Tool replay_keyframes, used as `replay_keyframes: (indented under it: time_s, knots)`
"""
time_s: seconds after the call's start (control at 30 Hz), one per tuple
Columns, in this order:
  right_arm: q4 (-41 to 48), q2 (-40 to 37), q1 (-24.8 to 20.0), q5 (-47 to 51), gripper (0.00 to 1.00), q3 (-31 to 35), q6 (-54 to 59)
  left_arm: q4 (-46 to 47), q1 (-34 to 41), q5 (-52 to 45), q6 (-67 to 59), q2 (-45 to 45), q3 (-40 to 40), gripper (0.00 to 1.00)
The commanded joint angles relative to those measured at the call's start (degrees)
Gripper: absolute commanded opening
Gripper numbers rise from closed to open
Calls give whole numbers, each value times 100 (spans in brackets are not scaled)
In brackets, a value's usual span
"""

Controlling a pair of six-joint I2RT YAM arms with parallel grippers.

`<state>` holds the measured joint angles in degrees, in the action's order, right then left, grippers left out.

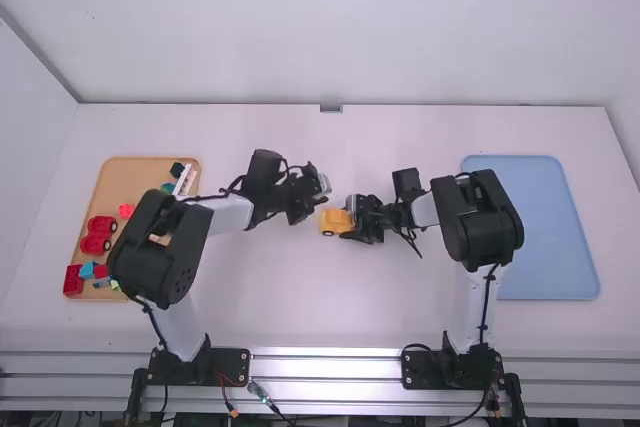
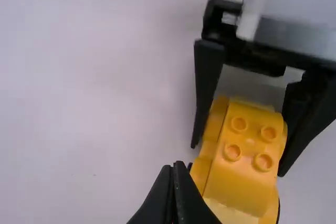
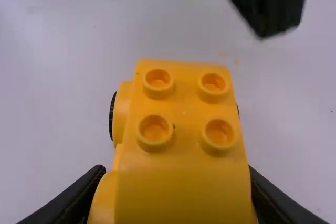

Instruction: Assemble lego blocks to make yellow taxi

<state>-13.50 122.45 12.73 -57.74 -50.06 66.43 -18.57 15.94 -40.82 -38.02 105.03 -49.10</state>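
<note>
Yel. taxi [image 1: 332, 222], 1 pc.: held in R hand [image 1: 349, 220], at 3 o'clock. L hand [image 1: 321, 201]: tips together, near taxi's 11 o'clock. Parts tray [image 1: 130, 172]: bench's [image 1: 280, 297] 9 o'clock.

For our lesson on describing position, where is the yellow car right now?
In the high view, the yellow car is near the middle of the table, gripped by the right pincer, with the left pincer close by.

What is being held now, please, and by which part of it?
The yellow car is held by its two opposite sides, between the fingers of the right gripper. The left gripper is shut and holds nothing.
</note>
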Motion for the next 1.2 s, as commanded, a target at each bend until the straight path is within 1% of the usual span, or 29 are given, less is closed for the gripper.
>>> replay_keyframes:
  time_s: [0.0,0.03,0.07,0.1,0.13,0.2,0.23,0.27,0.37,0.4,0.43,0.5,0.57,0.63,0.7,0.73,0.77,0.8,0.87,0.93,0.97,1.0,1.03,1.1,1.17]
  knots:
    - [28,101,-31,208,36,52,-24,2,-238,-507,306,-260,11,5]
    - [22,101,-31,205,36,52,-22,9,-341,-422,479,-260,11,36]
    - [4,98,-31,205,36,52,-24,9,-415,-323,634,-260,17,62]
    - [-17,98,-31,205,36,52,-39,2,-457,-271,730,-260,22,68]
    - [-116,98,-31,175,36,52,-175,2,-533,-190,892,-260,26,99]
    - [-426,46,-37,127,29,55,-634,2,-761,-2,1246,-260,26,99]
    - [-476,-24,-37,122,28,52,-750,0,-857,0,1335,-260,26,99]
    - [-476,-57,-39,122,28,52,-776,4,-885,-11,1335,-260,26,99]
    - [-286,-468,-136,258,28,52,-815,9,-1080,-11,1335,-260,26,99]
    - [-28,-852,-227,522,29,52,-822,2,-1163,-11,1335,-260,26,99]
    - [4,-892,-236,553,28,52,-822,2,-1172,-11,1335,-260,24,99]
    - [616,-1596,-409,1115,25,52,-817,7,-1257,-2,1285,-260,26,99]
    - [903,-1895,-522,1412,23,52,-815,0,-1272,90,1298,-260,26,99]
    - [1504,-2544,-859,2044,21,55,-820,2,-1231,520,1314,-260,26,99]
    - [1873,-2979,-1185,2413,21,55,-815,4,-1220,826,1318,-260,26,99]
    - [2037,-3191,-1397,2601,20,55,-868,2,-1220,916,1311,-260,26,99]
    - [2162,-3427,-1685,2765,19,55,-1016,-11,-1220,992,1316,-260,26,99]
    - [2203,-3534,-1862,2830,18,59,-1115,-26,-1220,1008,1314,-260,26,99]
    - [2258,-3733,-2382,2938,18,59,-1325,-74,-1220,1027,1314,-260,26,99]
    - [2247,-3792,-2918,3021,19,59,-1547,-149,-1222,1049,1305,-260,26,99]
    - [2232,-3792,-3067,3056,20,59,-1639,-160,-1220,1049,1294,-260,26,99]
    - [2181,-3759,-3403,3134,20,61,-1902,-195,-1220,1047,1290,-260,26,99]
    - [2129,-3711,-3637,3195,21,63,-2098,-227,-1220,1047,1294,-260,24,99]
    - [1989,-3480,-4131,3228,22,63,-2455,-304,-1220,1049,1294,-260,26,99]
    - [1812,-3189,-4465,3211,23,63,-2691,-365,-1220,1049,1292,-260,26,99]
